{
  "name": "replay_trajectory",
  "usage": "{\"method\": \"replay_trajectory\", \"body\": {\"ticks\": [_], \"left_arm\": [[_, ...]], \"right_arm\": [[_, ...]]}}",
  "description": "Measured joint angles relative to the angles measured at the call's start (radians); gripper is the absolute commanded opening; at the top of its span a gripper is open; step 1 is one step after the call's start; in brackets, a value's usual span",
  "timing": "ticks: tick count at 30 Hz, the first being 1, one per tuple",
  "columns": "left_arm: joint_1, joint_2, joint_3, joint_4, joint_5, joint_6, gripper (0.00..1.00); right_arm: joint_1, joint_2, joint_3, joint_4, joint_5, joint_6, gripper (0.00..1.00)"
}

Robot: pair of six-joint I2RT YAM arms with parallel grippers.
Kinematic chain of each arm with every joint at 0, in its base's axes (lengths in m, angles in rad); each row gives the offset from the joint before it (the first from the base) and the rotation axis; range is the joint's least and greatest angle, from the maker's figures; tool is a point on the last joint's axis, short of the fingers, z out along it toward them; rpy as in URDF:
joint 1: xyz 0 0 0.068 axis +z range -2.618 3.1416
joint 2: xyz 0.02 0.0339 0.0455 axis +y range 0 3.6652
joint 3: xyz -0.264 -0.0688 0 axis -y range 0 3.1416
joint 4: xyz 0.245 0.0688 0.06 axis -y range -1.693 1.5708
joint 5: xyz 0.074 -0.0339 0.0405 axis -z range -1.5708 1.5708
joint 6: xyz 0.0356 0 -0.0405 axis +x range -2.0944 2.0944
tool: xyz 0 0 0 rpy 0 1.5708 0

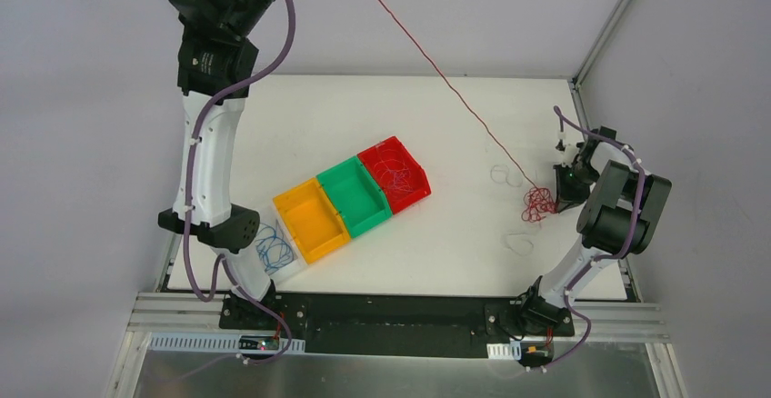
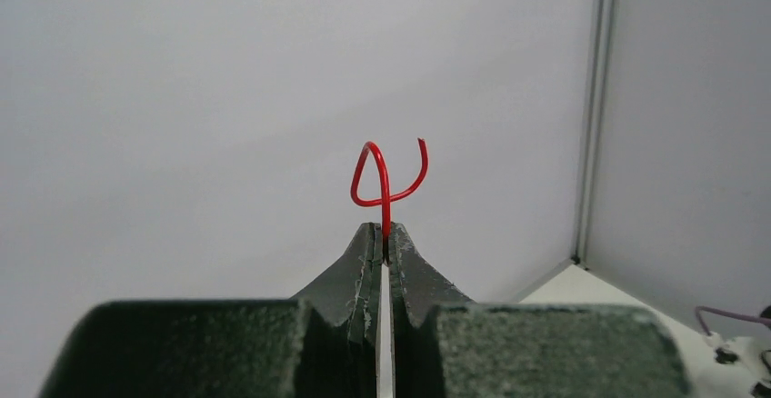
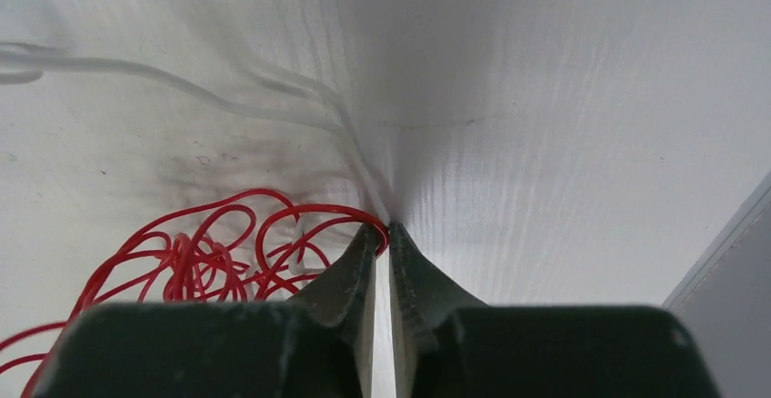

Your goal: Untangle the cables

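Left gripper: closed on the end of the red wire, high above the table.
Tangle: red, near the table's right edge, open tabletop to its left.
Right gripper: tips on the table beside the tangle, closed to a slit; hold unclear.
White wire: runs to those tips.
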Motion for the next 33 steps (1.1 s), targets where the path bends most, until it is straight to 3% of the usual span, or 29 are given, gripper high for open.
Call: {"method": "replay_trajectory", "body": {"ticks": [4,10,23,33], "left_arm": [[0.000,0.000,0.003,0.039,-0.095,0.115,0.00],[0.014,-0.064,-0.042,0.098,-0.166,0.159,0.00],[0.014,-0.091,0.023,0.203,-0.138,0.159,0.00],[0.014,-0.070,0.040,0.265,-0.147,0.211,0.00]], "right_arm": [[-0.003,-0.001,-0.003,-0.005,0.007,-0.008,0.33],[-0.014,-0.004,-0.002,-0.014,0.006,-0.011,0.35],[-0.097,-0.117,0.065,-0.109,-0.058,-0.024,0.60],[-0.185,-0.079,0.163,-0.227,-0.149,-0.031,0.65]]}}
